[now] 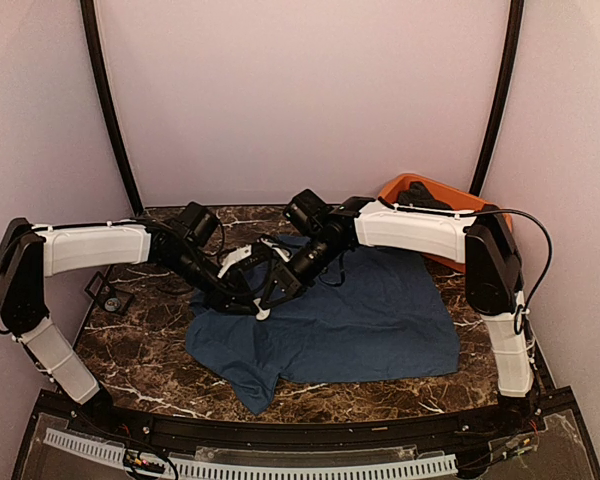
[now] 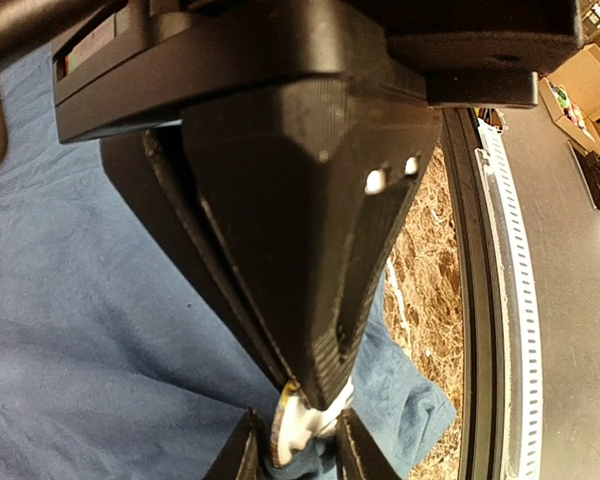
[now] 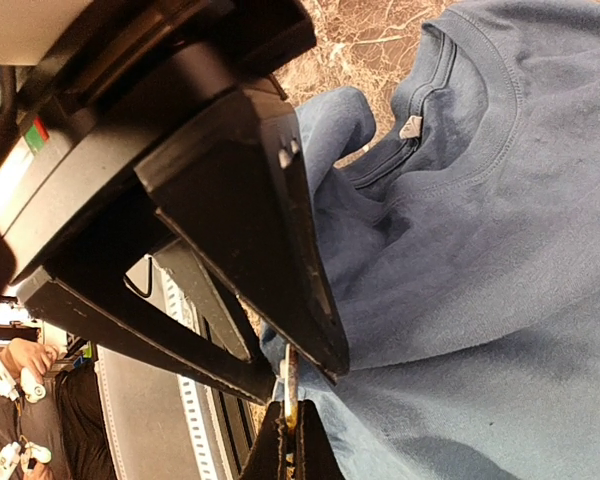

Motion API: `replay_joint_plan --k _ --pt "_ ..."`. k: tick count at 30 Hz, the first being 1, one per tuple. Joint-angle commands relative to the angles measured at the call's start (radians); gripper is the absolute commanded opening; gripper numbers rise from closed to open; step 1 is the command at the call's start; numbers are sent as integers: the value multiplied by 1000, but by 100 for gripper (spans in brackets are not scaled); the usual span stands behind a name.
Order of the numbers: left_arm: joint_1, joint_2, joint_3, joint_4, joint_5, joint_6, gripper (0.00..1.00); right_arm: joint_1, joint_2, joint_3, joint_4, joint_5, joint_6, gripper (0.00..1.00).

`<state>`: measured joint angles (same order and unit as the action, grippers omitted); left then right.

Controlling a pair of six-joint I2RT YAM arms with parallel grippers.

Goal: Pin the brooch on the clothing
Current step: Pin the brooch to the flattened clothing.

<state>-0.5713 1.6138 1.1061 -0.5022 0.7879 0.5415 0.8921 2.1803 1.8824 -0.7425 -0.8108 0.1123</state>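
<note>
The clothing point(image 1: 380, 320), a navy T-shirt, lies spread on the marble table point(image 1: 140, 350). Both grippers meet over its left part. My right gripper point(image 1: 276, 290) is shut on the brooch point(image 3: 289, 385), a thin white piece with a yellowish edge, held edge-on between its fingertips point(image 3: 276, 450). In the left wrist view the brooch point(image 2: 298, 425) hangs from the right gripper point(image 2: 315, 395) just above a fold of the shirt point(image 2: 80, 350). My left gripper point(image 2: 300, 450) stands narrowly open, one finger on each side of the brooch. I cannot tell whether they touch it.
An orange tub point(image 1: 435, 195) with dark things inside stands at the back right, partly behind the right arm. A small black object point(image 1: 110, 297) lies on the table at the left. The shirt's collar point(image 3: 430, 100) with its label point(image 3: 410, 127) shows in the right wrist view.
</note>
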Motion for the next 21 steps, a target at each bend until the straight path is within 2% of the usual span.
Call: replay_joint_plan --k 1,21 --pt "3 14 8 -1 5 -8 23 8 -45 9 19 -23 -10 0" --pt "2 31 12 22 2 -41 24 8 -39 21 12 -28 -16 0"
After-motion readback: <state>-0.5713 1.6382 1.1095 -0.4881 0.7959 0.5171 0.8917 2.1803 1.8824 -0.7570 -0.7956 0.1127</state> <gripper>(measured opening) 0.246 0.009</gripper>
